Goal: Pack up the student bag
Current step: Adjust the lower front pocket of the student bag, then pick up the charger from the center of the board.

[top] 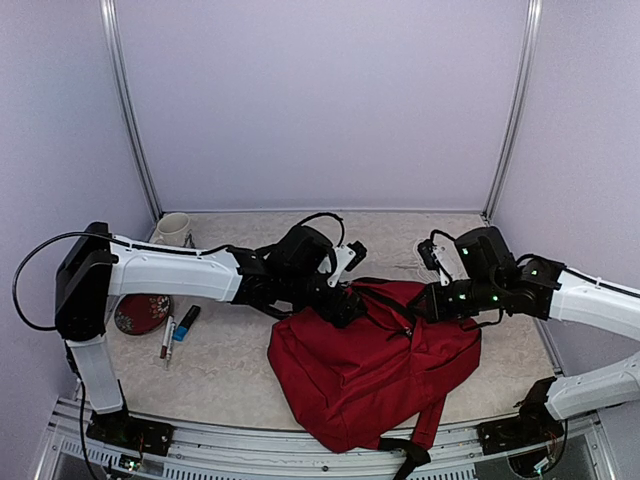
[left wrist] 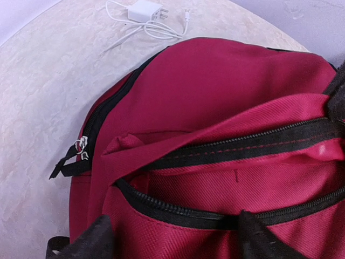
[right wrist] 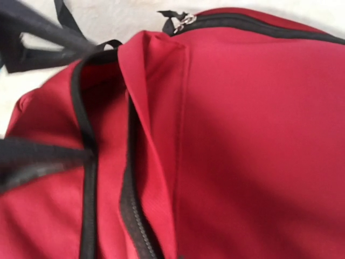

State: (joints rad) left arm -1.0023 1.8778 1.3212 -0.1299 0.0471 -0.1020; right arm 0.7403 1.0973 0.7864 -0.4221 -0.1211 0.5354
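Note:
The student bag [top: 375, 365] lies flat on the table, a dark-red backpack with black zippers. Its main zipper [left wrist: 178, 213] is undone and the mouth gapes a little. My left gripper [left wrist: 175, 237] is open, its two black fingertips [left wrist: 94, 240] wide apart over the near lip of that mouth. In the top view it sits at the bag's upper left corner [top: 345, 303]. My right gripper [top: 428, 300] is at the edge of the bag's mouth. In the right wrist view the red fold [right wrist: 156, 162] fills the frame and the fingers show at the left.
A white charger with its cable [left wrist: 144, 9] lies on the table beyond the bag. At the left are a mug [top: 172, 230], a round red thing [top: 140, 312] and two pens [top: 175, 335]. Metal posts and purple walls enclose the table.

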